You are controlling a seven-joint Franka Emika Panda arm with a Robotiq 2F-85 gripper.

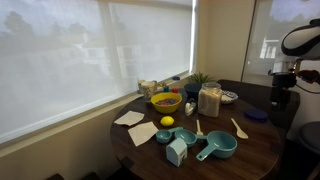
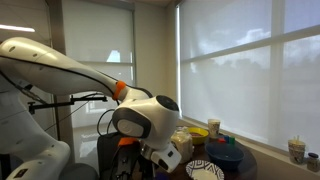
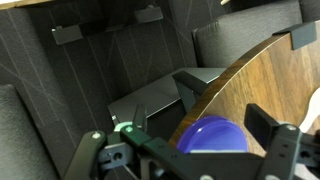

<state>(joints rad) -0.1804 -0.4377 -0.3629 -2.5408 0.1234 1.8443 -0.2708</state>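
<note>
Close under the wrist camera, the gripper (image 3: 180, 145) stands with its two black fingers (image 3: 86, 155) wide apart, clamped on nothing. Between them, in the lower middle of that frame, shows a purple-blue disc (image 3: 215, 135), smooth and slightly domed. It lies on the wooden table (image 3: 265, 85) just inside the curved edge. No finger touches it.

The tabletop is brown with a fine grain and a thin pale rim. Past the rim, across the upper half of the wrist view, stand grey chairs (image 3: 130, 60) in coarse woven cloth.

In an exterior view the round, dark table (image 1: 250, 155) fills the lower right, and the disc (image 1: 255, 115) lies at its right side below the white arm (image 1: 300, 45). Toward the middle of the frame lie glossy teal measuring cups (image 1: 215, 148), a wooden spoon (image 1: 240, 127) and a lemon (image 1: 167, 121). Behind them stand a yellow bowl (image 1: 165, 101) and a clear jar (image 1: 209, 100) of pale grains, and folded paper napkins (image 1: 129, 118) lie at the left edge. A leafy plant (image 1: 200, 80) stands at the back.

In an exterior view the arm (image 2: 60, 60) with its orange ring (image 2: 120, 90) covers the left and middle, hiding most of the table. Farthest off, white roller blinds (image 1: 60, 60) cover the tall windows.
</note>
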